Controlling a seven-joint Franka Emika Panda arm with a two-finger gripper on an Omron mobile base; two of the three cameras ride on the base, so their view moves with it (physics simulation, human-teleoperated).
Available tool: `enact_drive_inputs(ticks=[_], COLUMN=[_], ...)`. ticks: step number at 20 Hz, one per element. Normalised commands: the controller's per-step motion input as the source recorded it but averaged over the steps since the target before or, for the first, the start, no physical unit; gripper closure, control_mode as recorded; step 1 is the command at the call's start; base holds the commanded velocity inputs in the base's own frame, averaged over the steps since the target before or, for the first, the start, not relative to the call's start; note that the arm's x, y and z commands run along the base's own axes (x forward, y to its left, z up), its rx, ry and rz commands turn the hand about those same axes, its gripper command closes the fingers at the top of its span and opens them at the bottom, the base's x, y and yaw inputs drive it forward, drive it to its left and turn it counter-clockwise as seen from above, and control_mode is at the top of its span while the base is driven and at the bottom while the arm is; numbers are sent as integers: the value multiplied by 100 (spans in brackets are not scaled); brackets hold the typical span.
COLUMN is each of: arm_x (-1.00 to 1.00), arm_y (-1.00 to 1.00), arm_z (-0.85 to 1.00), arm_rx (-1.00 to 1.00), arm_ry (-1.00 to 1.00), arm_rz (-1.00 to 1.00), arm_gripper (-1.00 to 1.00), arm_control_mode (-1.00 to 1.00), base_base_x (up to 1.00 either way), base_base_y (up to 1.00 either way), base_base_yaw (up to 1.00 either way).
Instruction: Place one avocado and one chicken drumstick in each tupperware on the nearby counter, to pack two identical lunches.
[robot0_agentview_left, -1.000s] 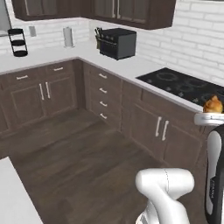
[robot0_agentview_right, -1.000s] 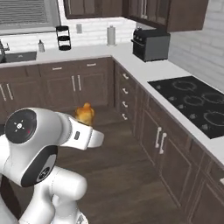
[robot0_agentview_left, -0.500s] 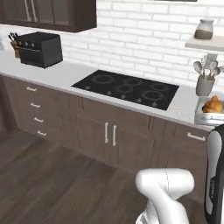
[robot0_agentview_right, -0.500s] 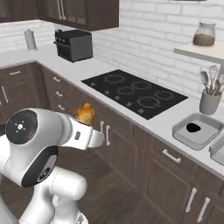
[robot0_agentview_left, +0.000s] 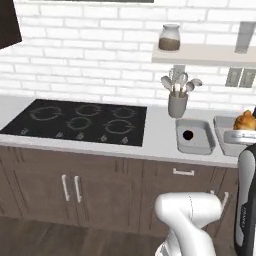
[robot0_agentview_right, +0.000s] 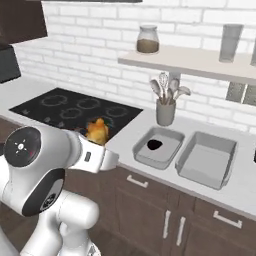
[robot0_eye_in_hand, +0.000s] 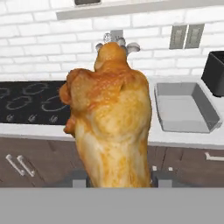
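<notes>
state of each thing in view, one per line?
gripper: shut on the golden-orange drumstick
golden-orange drumstick: held off the counter
left tupperware: holds one dark avocado
right tupperware: empty
utensil cup: upright, with utensils
jar: on shelf, lidded

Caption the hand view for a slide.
Hand grips a golden-orange chicken drumstick before the counter, an empty tupperware ahead.

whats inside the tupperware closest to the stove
The tupperware next to the stove holds one near-black avocado lying on its floor; nothing else shows in it. The other tupperware beside it looks empty. The gripper holds the golden drumstick.
</notes>
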Motion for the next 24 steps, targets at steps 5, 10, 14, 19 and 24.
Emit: enact_drive_inputs(ticks=[5,10,14,19,24], arm_x=[0,0,12,57,52], arm_y=[0,0,11,39,4], arm_z=[0,0,-22,-100,-95], arm_rx=[0,0,-1,-7,-2], arm_ry=[0,0,3,34,44], arm_rz=[0,0,-2,-4,0], arm_gripper=[100,100,100,100,100], arm_control_mode=[100,100,-100,-100,-100], base_base_x=[95,60,45,0,0], base_base_y=[0,24,27,0,0], base_base_yaw=[-46,-31,-10,0,0])
